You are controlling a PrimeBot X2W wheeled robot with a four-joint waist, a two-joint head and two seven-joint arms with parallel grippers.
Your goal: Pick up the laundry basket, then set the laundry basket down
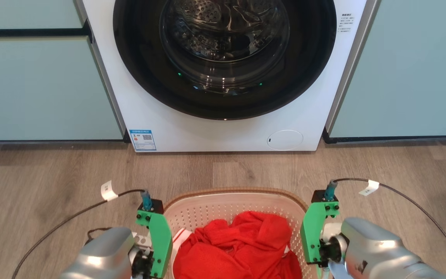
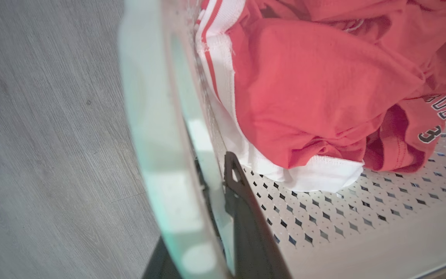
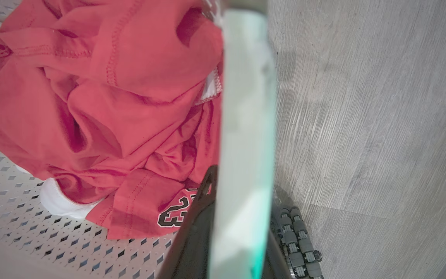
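The laundry basket (image 1: 230,192), full of red clothes (image 1: 238,248), was right in front of the washer (image 1: 223,128). The left end effector (image 2: 211,172) and right end effector (image 3: 242,186) each pinched its side rim.

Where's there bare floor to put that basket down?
Free: the wood floor between the washer and the basket rim, and on either side of the basket, though a cable crosses each side. Crowded: the basket itself, holding red clothes, with the left gripper and right gripper clamped over its side walls.
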